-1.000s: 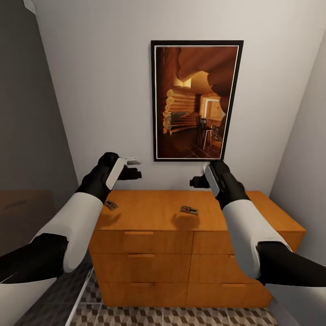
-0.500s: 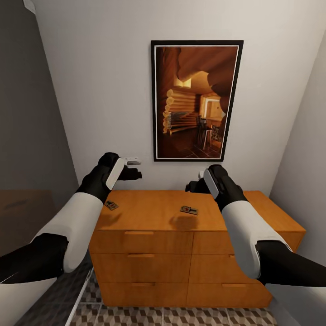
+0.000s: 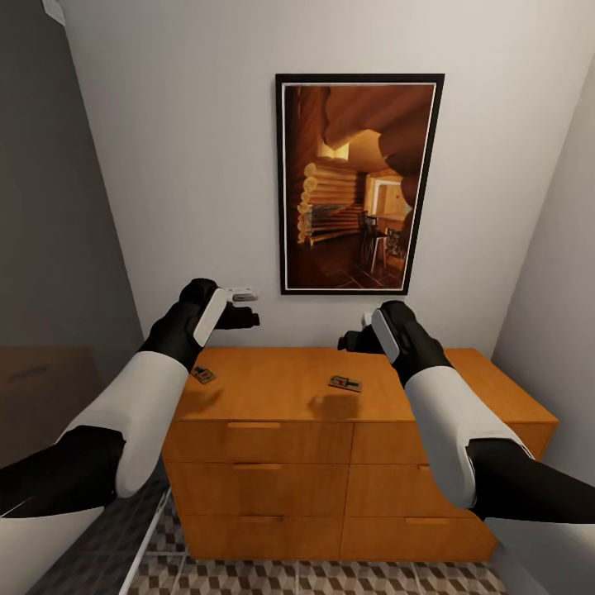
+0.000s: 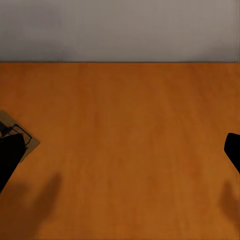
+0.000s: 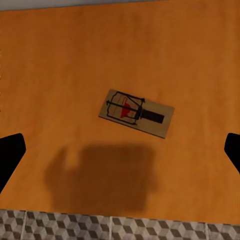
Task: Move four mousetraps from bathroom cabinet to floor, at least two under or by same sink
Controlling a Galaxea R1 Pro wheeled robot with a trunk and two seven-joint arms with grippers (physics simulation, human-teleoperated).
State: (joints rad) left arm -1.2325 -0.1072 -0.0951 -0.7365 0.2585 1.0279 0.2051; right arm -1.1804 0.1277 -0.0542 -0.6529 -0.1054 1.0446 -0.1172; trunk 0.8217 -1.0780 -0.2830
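White wall, framed cabin picture [image 3: 359, 183] above orange-brown cabinet [image 3: 330, 463]; cube-pattern bathroom floor [image 3: 330, 577] at its foot. Head view: two mousetraps on cabinet top, one near left edge [image 3: 203, 374], one mid-top [image 3: 345, 383]. Right wrist view gives mid-top mousetrap up close, red patch on bait plate, lying flat between spread fingertips, untouched. Left wrist view catches corner of left mousetrap behind dark fingertip [image 4: 10, 155]. Left pincer [image 3: 241, 307] and right pincer [image 3: 354, 337] both hover above cabinet top, wide apart, holding nothing.
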